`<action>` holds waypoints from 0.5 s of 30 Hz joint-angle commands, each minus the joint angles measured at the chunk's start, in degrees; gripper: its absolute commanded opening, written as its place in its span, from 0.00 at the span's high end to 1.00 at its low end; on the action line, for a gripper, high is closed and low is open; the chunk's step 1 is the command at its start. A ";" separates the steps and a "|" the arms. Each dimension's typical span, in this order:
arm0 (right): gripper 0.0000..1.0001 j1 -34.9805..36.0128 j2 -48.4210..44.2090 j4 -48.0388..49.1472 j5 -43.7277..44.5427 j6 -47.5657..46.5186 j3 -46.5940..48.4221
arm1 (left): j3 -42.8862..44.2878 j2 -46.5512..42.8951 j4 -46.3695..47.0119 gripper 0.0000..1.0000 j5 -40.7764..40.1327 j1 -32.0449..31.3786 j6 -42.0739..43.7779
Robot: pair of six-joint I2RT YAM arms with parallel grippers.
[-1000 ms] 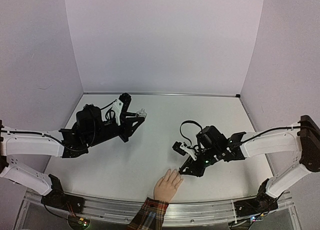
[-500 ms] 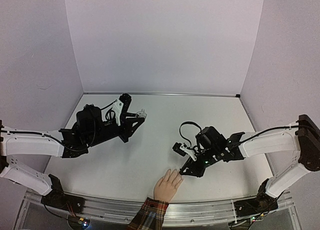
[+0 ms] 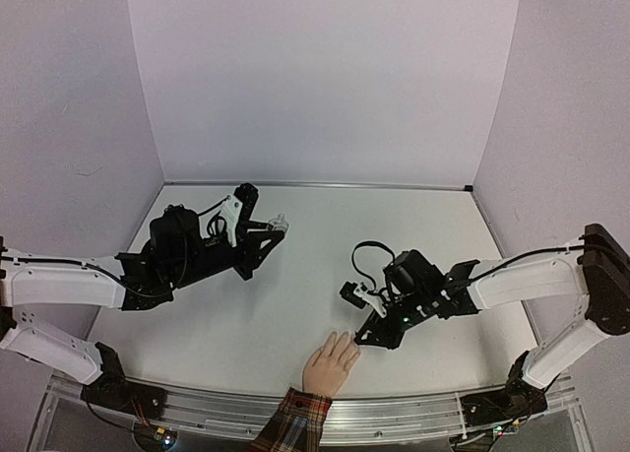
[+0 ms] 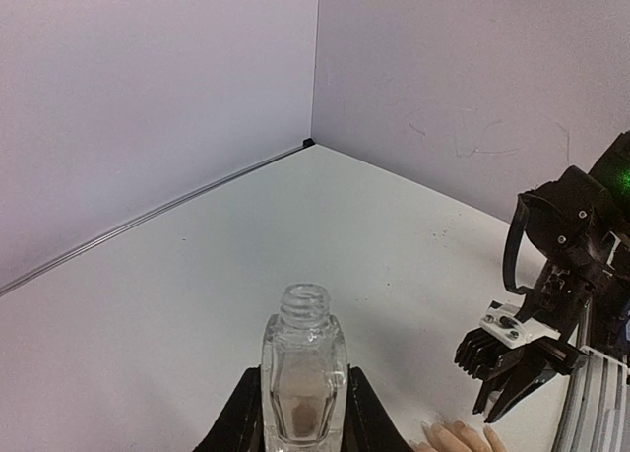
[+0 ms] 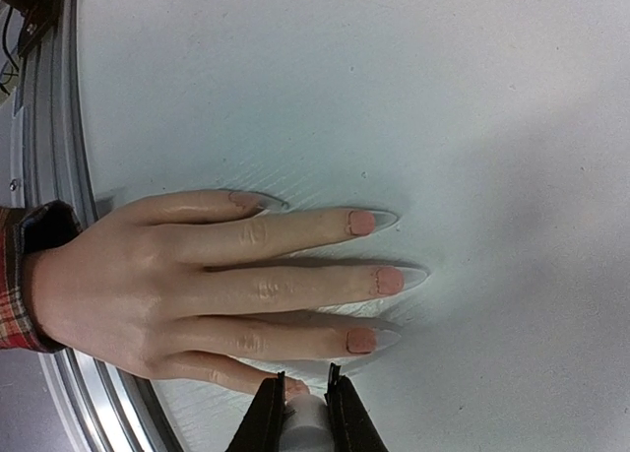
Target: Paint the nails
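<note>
A flat white matte table stood enclosed by pale lilac walls at the back and on both sides, with a ribbed aluminium rail running along its near edge. A peach-coloured five-fingered hand lay palm down on the table just past that rail, right of the middle, its fingers slightly spread and pointing away from the edge. Its red plaid cuff lay across the rail. Its long pointed nails, pinkish at the base and clear at the tips, rested on the white surface.

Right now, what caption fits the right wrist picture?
Right fingers pinch a white cap beside a peach hand with pink-painted nails.
</note>
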 commanded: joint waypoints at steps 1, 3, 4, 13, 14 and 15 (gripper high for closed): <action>1.00 0.24 0.73 -0.25 2.39 0.01 2.19 | 1.25 -1.70 1.62 1.00 0.55 0.29 0.22; 1.00 0.24 0.88 -0.25 3.02 0.16 2.31 | 1.30 -1.74 1.53 1.00 0.61 0.31 0.22; 1.00 0.30 1.00 -0.25 3.43 0.30 2.38 | 1.35 -1.82 1.47 1.00 0.63 0.28 0.22; 1.00 0.24 -3.78 0.34 8.20 1.87 0.71 | 1.34 -2.29 1.10 1.00 0.63 0.28 0.22; 1.00 0.30 -4.56 0.27 6.87 1.77 0.34 | 1.35 -2.33 1.11 1.00 0.63 0.26 0.22; 1.00 0.32 -5.18 0.08 5.38 1.65 0.13 | 1.36 -2.31 1.17 1.00 0.63 0.25 0.22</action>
